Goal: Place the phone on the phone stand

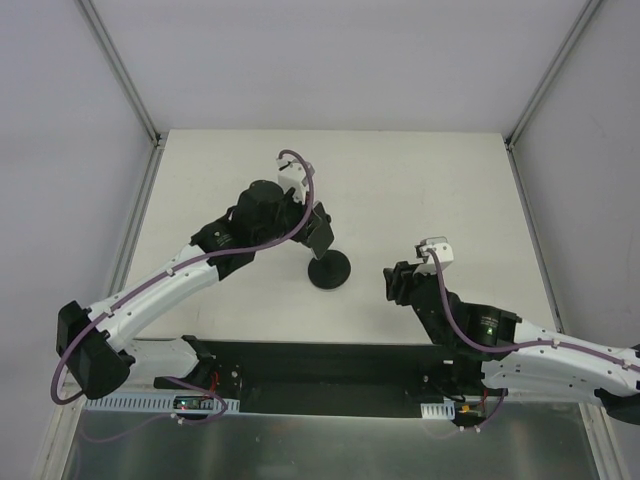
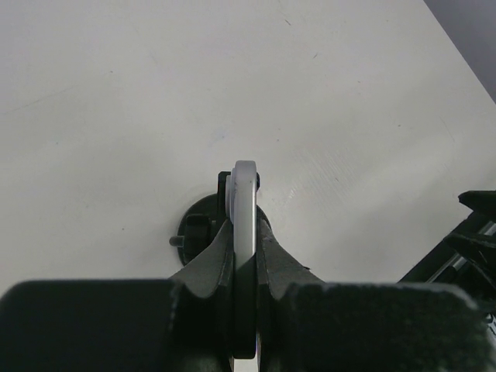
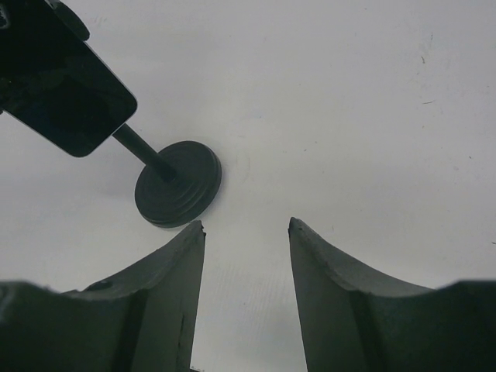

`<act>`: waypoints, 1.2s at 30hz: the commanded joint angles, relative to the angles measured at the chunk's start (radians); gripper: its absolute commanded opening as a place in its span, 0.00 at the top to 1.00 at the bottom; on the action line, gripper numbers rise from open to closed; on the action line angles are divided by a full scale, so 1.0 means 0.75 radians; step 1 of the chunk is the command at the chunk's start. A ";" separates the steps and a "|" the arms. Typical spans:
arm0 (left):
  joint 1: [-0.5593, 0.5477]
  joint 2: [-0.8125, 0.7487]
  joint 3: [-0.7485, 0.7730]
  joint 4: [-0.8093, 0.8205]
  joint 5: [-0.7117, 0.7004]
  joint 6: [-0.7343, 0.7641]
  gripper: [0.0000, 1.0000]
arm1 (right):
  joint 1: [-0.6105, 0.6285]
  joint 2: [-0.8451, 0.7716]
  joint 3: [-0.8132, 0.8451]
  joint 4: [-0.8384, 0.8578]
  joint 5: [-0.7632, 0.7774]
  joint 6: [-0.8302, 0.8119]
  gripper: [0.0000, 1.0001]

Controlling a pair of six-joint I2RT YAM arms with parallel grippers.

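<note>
My left gripper (image 2: 246, 225) is shut on the phone (image 2: 245, 186), which shows edge-on as a pale strip between the fingers. In the right wrist view the phone's black screen (image 3: 68, 94) sits at the top of the phone stand's stem, hiding the bracket head. Whether it rests on the head I cannot tell. The phone stand's round black base (image 3: 178, 184) stands on the table, also seen below the phone in the left wrist view (image 2: 200, 226) and from above (image 1: 329, 270). My right gripper (image 3: 246, 225) is open and empty, just right of the base (image 1: 392, 283).
The white table (image 1: 440, 190) has metal frame rails along its left and right sides. A black strip with the arm bases runs along the near edge (image 1: 330, 365).
</note>
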 commanded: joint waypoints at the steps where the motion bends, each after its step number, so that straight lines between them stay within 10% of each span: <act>1: 0.028 -0.063 0.064 -0.161 -0.130 0.081 1.00 | -0.004 0.008 0.004 0.062 -0.058 -0.033 0.50; 9: 0.362 -0.132 0.202 -0.333 -0.035 0.187 1.00 | -0.004 -0.006 -0.012 0.076 -0.068 -0.053 0.50; 16: 0.553 -0.034 0.355 -0.349 0.435 0.349 1.00 | -0.006 0.012 -0.016 0.088 -0.080 -0.069 0.49; 28: 0.574 0.420 0.768 -0.437 1.151 0.823 1.00 | -0.018 0.027 -0.002 0.055 -0.201 -0.114 0.49; 36: 0.566 0.604 0.928 -0.642 1.284 1.057 1.00 | -0.095 0.025 -0.016 0.053 -0.297 -0.133 0.46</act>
